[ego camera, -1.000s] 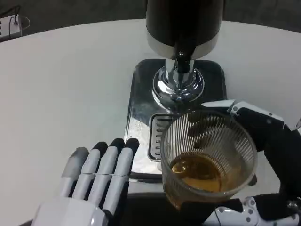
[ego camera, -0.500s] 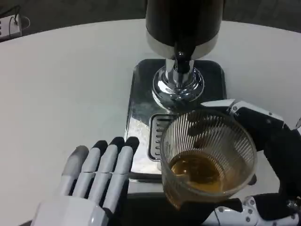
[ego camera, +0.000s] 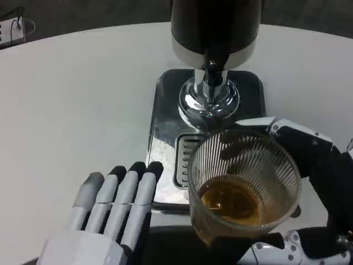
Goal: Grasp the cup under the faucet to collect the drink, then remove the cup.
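Note:
A clear ribbed plastic cup (ego camera: 244,185) with amber drink in its bottom is held by my right hand (ego camera: 309,187), whose fingers wrap around its right side and underside. The cup sits in front of the dispenser's black faucet (ego camera: 213,70), above the front edge of the steel drip tray (ego camera: 165,127). My left hand (ego camera: 110,210) is held above the table with fingers straight and together, just left of the tray, holding nothing.
The dark drink dispenser (ego camera: 215,27) with a chrome base (ego camera: 209,102) stands at the back of the tray. A white power strip (ego camera: 11,30) lies at the far left table edge. White tabletop (ego camera: 71,110) spreads to the left.
The drink in the cup has sloshed slightly. Neither the cup nor either hand has visibly moved.

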You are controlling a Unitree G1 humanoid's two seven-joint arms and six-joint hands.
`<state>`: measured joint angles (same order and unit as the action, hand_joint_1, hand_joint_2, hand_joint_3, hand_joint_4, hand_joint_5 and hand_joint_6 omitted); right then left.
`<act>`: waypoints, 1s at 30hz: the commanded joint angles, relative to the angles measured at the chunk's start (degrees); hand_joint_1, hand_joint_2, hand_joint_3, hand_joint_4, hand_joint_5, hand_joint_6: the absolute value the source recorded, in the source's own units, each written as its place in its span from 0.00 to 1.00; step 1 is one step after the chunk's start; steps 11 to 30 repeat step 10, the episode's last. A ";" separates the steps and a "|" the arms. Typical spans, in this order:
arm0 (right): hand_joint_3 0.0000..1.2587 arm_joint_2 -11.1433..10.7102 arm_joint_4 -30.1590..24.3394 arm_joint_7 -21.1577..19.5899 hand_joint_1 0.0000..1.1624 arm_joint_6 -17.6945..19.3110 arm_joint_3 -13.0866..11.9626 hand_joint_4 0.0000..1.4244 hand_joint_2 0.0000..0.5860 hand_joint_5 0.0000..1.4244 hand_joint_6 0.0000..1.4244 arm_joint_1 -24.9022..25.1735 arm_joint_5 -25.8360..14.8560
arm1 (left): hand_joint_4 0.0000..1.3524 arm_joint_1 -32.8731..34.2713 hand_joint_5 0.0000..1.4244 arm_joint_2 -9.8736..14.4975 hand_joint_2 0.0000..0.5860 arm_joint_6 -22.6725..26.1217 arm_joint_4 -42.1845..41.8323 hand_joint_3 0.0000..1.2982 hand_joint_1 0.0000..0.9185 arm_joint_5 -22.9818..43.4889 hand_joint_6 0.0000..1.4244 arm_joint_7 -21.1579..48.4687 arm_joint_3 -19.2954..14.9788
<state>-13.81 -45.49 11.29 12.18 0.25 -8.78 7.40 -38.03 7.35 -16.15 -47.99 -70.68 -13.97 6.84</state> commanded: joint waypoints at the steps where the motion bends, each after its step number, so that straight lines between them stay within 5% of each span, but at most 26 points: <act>1: 0.68 0.42 -0.82 -0.21 1.00 0.77 -0.18 0.68 0.16 0.80 1.00 0.42 -1.20 | 0.00 -0.69 0.01 -0.14 0.11 0.39 -0.01 0.00 0.00 -0.99 0.00 0.06 0.26; 30: 0.68 0.52 -1.28 -0.26 1.00 0.67 -0.23 0.68 0.16 0.80 1.00 0.03 -1.29 | 0.00 -1.16 0.01 -0.20 0.11 0.35 -0.22 0.00 0.00 -0.91 0.00 -0.12 0.30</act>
